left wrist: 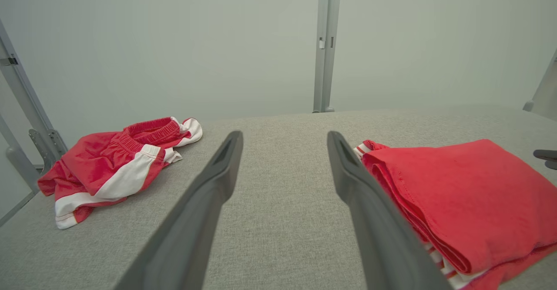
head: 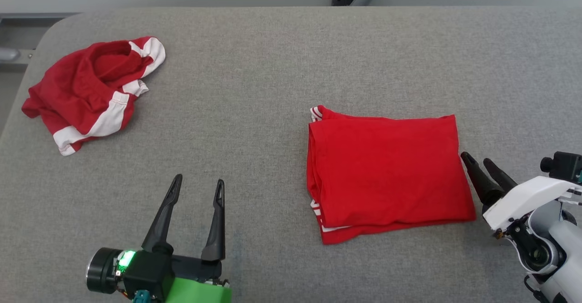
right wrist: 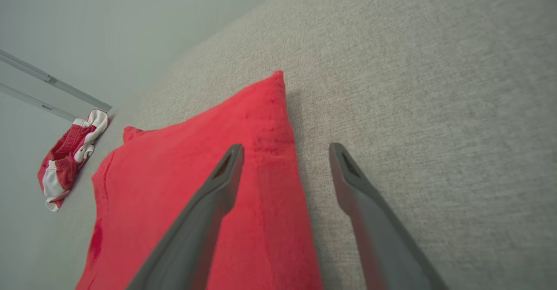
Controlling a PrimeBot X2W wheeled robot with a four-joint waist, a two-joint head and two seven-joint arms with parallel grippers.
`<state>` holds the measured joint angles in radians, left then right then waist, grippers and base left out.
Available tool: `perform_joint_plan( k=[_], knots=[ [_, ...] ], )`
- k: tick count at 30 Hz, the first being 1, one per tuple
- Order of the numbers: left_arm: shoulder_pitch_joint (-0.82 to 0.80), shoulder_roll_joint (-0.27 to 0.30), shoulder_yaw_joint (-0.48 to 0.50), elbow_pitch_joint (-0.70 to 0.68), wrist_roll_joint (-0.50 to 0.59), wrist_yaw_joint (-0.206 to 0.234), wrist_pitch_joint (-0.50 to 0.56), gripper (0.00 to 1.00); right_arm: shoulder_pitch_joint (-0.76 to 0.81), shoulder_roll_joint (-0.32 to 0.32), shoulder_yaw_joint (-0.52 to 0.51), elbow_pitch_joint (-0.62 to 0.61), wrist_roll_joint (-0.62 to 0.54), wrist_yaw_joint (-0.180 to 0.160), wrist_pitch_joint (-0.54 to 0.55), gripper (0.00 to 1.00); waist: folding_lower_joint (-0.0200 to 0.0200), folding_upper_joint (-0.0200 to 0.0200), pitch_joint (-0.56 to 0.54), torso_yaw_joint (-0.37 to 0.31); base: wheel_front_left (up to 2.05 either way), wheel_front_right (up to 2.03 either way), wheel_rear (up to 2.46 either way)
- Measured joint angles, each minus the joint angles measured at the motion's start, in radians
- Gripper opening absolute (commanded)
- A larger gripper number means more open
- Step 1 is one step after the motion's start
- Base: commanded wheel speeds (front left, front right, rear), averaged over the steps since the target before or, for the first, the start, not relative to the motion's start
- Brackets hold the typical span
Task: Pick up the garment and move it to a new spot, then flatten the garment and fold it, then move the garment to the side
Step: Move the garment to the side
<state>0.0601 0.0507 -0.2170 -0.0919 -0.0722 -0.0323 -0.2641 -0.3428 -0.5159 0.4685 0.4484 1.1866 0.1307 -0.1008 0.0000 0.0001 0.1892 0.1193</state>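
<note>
Folded red garment [head: 386, 175] flat on grey fabric table [head: 254, 112], right of centre, right gripper [head: 477, 158] spread just beside its right edge, pinching nothing, left gripper [head: 199, 181] spread above bare table, crumpled red-and-white shorts [head: 91, 93] far left, pale wall [left wrist: 174, 42] behind

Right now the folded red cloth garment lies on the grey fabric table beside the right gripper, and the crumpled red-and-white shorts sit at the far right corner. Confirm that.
One thing is wrong: the crumpled red-and-white shorts sit at the far left corner, not the right, as the head view shows. The folded red cloth garment does lie on the grey fabric table beside the right gripper.
</note>
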Motion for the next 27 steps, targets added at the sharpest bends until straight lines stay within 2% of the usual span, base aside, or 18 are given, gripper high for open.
perform_joint_plan(
  k=[9, 11, 13, 18, 27],
  knots=[
    [-0.031, 0.000, -0.015, 0.009, -0.002, -0.001, 0.000, 1.00, -0.005, -0.044, 0.075, -0.043, 0.160, 0.000, 0.066, 1.00, 0.0000, 0.0000, 0.057, 0.018, 0.00, 0.00, 0.00],
    [-0.032, 0.000, -0.017, 0.012, -0.003, -0.001, 0.000, 1.00, -0.004, -0.052, 0.087, -0.058, 0.185, 0.000, 0.071, 0.44, 0.0000, 0.0000, 0.062, 0.020, 0.00, 0.00, 0.00],
    [-0.035, 0.000, -0.019, 0.016, -0.003, -0.001, 0.000, 1.00, -0.004, -0.058, 0.100, -0.069, 0.206, 0.000, 0.072, 0.00, 0.0000, 0.0000, 0.062, 0.021, 0.00, 0.00, 0.00],
    [-0.045, 0.000, -0.024, 0.022, -0.005, -0.001, 0.000, 1.00, 0.000, -0.073, 0.125, -0.080, 0.238, 0.000, 0.062, 0.00, 0.0000, 0.0000, 0.057, 0.023, 0.00, 0.00, 0.00],
    [-0.047, 0.000, -0.021, 0.023, -0.005, -0.002, 0.000, 1.00, -0.014, -0.113, 0.166, -0.089, 0.230, 0.000, -0.016, 0.00, 0.0000, 0.0000, 0.051, 0.017, 0.00, 0.00, 0.00]
  ],
)
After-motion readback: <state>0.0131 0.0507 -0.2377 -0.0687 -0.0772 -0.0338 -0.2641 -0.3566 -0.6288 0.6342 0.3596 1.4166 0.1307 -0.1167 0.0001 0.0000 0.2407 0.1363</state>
